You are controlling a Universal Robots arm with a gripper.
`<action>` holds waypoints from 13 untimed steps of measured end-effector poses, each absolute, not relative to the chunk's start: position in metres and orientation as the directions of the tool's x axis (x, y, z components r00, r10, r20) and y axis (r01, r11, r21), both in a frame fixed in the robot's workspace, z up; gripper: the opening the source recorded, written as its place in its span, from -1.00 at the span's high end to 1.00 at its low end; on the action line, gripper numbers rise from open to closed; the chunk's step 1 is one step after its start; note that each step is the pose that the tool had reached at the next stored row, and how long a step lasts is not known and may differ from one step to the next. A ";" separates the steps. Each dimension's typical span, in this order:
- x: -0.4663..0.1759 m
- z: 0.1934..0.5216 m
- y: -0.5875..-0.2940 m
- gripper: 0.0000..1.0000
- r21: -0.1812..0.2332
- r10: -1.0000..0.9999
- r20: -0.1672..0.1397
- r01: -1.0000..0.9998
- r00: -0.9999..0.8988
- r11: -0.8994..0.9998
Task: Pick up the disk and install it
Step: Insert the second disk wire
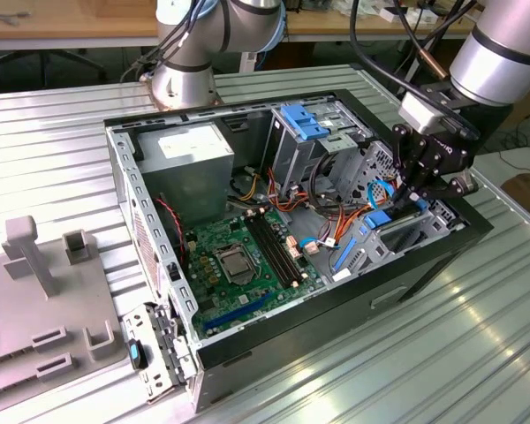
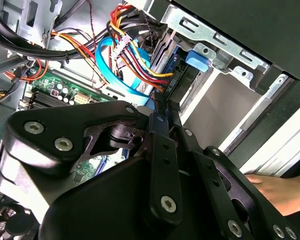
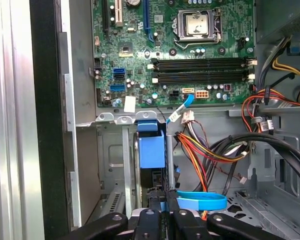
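In the exterior view, an open black steel computer case (image 1: pixel 424 265) lies on its side on a ribbed silver metal table (image 1: pixel 442 353). A green circuit board (image 1: pixel 247 256) covers the case floor, and a grey metal power-supply box with a white label (image 1: pixel 190 150) sits in the case's far corner. The black two-finger gripper (image 1: pixel 421 190) reaches down into the case at the corner on the exterior view's right. The disk (image 1: pixel 380 219), a dark metal slab in a blue plastic frame, stands on edge in the metal bay of that corner, directly under the gripper.

In the second wrist view, the gripper (image 2: pixel 164 106) has its fingers (image 2: pixel 157 117) drawn narrow. They point at the blue-framed edge of the disk (image 2: pixel 176 62), which sits inside the case beside a bundle of red, yellow and black wires (image 2: pixel 135 55). A person's hand (image 2: pixel 275 192) rests outside the case wall.

In the first wrist view, the disk (image 3: pixel 152 150) stands upright in a slot of the case's grey bay, its blue end nearest the circuit board (image 3: pixel 170 55). The gripper (image 3: pixel 163 207) pinches the disk's opposite edge, fingers close together. A flat blue cable (image 3: pixel 202 201) loops just beside them.
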State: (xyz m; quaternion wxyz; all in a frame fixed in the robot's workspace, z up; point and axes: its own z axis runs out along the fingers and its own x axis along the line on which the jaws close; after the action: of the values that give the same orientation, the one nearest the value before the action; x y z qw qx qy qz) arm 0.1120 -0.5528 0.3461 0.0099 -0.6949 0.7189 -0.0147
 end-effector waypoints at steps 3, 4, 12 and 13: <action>0.112 0.349 -0.553 0.68 -0.035 -0.999 0.007 -0.999 -0.034 0.034; 0.112 0.349 -0.553 0.68 -0.035 -0.999 0.006 -0.999 -0.034 0.034; 0.112 0.349 -0.553 0.68 -0.035 -1.000 0.006 -0.999 -0.027 0.027; 0.112 0.349 -0.553 0.68 -0.035 -1.000 0.006 -0.999 -0.025 0.025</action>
State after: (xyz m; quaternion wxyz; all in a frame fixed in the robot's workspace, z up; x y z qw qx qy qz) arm 0.1120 -0.5527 0.3488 0.0098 -0.6981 0.7158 -0.0147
